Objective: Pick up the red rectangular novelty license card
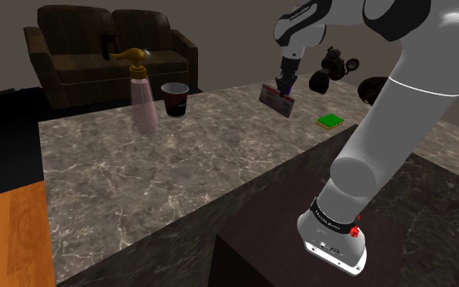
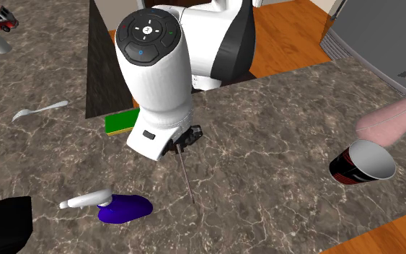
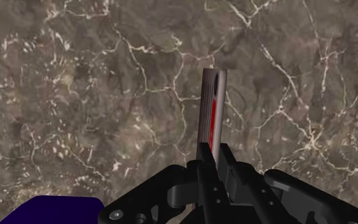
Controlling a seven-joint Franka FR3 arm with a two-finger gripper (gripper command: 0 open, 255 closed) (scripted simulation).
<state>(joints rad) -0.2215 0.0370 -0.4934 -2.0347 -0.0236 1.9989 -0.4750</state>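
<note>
- Red card (image 1: 277, 99) hung between the black fingers (image 3: 228, 168), pinched at one end.
- Gripper (image 1: 285, 86) stood over the marbled counter (image 1: 178, 179), near a green square (image 1: 329, 121).

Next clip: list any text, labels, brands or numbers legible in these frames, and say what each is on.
Nothing reads clearly.
Red rectangular card: pale markings, too blurred to read.
Black and red cup: red pattern, no legible words.
Dark band on the white arm: small lettering, too small to read.
Round black control disc on the arm: coloured symbols, no words.
</note>
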